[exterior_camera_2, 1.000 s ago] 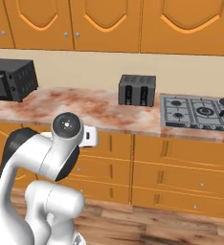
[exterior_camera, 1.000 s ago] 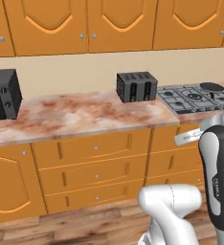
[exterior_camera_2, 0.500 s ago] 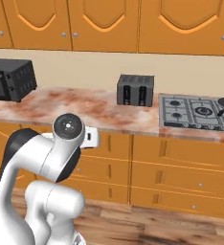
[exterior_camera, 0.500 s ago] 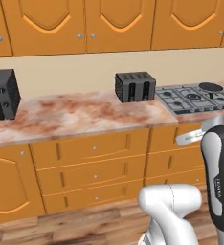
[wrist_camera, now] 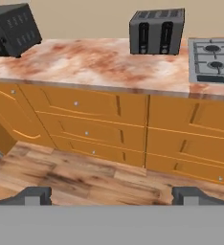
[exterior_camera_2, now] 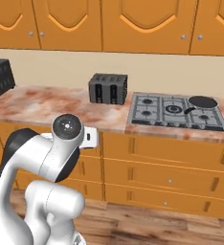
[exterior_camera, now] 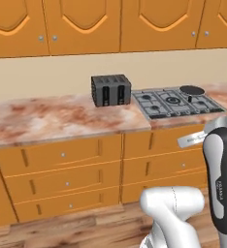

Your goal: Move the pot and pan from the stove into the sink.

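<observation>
Gripper (wrist_camera: 112,195) of mine hangs wide open with nothing between its 2 fingertips (wrist_camera: 35,195), aimed at the orange drawers (wrist_camera: 90,124) below the marbled desk (exterior_camera: 52,118). On that desk the dark toaster (exterior_camera_2: 108,88) stands just left of the stove (exterior_camera_2: 176,111). The pan (exterior_camera_2: 202,102) sits on the stove's rear right burner, handle angled toward the middle of the grates. A black box-like appliance (wrist_camera: 13,28) rests at the desk's far left. The floor (wrist_camera: 71,177) is wood.

Grey steel stove (exterior_camera_2: 177,111) (black grates), dark grey toaster (exterior_camera_2: 107,88), mottled pink-brown counter (exterior_camera_2: 51,103), orange cabinets (exterior_camera_2: 147,26)
</observation>
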{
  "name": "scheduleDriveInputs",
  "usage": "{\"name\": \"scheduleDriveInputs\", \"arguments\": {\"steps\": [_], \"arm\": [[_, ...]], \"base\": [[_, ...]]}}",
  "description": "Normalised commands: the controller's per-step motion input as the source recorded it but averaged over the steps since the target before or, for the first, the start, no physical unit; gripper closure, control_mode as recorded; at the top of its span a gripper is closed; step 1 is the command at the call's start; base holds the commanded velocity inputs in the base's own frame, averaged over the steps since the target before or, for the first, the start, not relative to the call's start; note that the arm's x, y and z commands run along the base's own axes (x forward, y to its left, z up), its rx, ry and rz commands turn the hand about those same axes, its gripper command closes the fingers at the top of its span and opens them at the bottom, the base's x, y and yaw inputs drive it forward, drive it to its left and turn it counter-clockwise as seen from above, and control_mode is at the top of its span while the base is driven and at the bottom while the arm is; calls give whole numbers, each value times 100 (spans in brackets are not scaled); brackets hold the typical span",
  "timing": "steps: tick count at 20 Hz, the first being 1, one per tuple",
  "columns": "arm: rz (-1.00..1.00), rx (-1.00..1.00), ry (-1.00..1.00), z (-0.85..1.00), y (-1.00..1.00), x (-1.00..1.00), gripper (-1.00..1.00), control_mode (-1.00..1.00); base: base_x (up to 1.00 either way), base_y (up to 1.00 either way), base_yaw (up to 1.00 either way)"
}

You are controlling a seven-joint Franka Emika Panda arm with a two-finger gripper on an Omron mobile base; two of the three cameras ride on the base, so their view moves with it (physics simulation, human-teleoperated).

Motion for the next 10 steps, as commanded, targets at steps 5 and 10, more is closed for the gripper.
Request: {"name": "scheduleDriveInputs", "arguments": {"steps": [5, 10], "arm": [[0, 0, 0, 0, 0, 0, -100, 100], [0, 0, 0, 0, 0, 0, -100, 100]], "base": [[20, -86, 0], [20, -84, 0]]}}
